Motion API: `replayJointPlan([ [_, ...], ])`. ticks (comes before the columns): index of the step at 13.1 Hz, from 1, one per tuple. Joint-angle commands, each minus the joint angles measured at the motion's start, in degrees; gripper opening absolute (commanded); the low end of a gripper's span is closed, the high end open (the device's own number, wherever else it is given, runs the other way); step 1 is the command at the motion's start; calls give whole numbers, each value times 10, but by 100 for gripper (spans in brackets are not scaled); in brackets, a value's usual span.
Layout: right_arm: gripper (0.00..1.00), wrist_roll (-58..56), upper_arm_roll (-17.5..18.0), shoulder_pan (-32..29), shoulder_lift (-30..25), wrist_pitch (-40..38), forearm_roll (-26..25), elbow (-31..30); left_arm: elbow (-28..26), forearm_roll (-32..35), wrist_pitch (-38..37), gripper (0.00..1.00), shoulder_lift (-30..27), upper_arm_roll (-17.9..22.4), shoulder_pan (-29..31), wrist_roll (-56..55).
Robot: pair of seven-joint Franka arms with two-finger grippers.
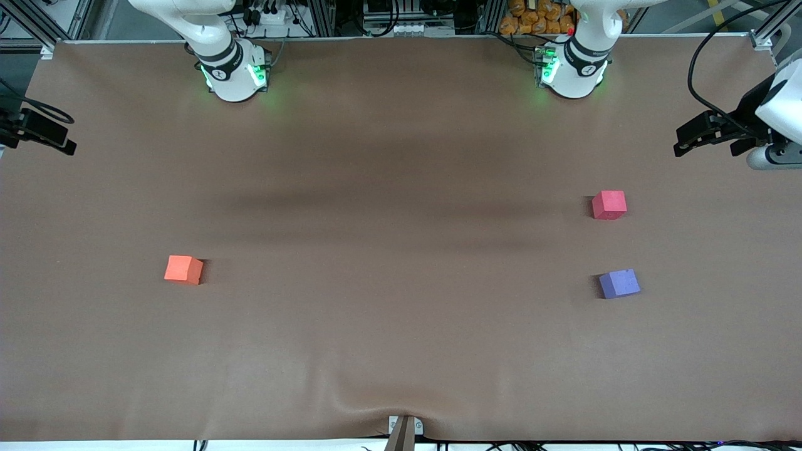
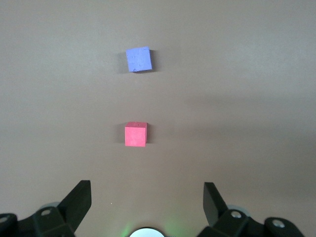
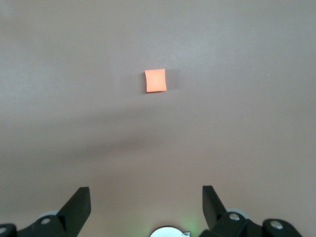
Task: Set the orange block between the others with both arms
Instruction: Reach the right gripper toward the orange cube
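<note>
The orange block lies alone on the brown table toward the right arm's end. Toward the left arm's end sit the others: a red-pink cube and, nearer the front camera, a purple-blue cube, with a gap of about two cube widths between them. My left gripper hangs open high above the table's edge at its end, empty. My right gripper hangs open and empty above the edge at its own end.
Both white arm bases, lit green, stand at the table's back edge. The brown cloth bulges in a wrinkle by a clamp at the front edge. Cables and orange packets lie off the table by the bases.
</note>
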Motion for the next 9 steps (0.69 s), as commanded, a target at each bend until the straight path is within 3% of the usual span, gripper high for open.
replayJointPlan([
  [1, 100, 11, 2, 16, 0, 5, -18, -1, 10, -9, -4, 100, 1, -1, 13, 14],
  [4, 100, 11, 2, 17, 8, 17, -17, -13, 6, -9, -5, 100, -2, -1, 14, 14],
  [9, 100, 11, 2, 17, 8, 115, -16, -115, 2, -10, -4, 100, -1, -1, 14, 14],
])
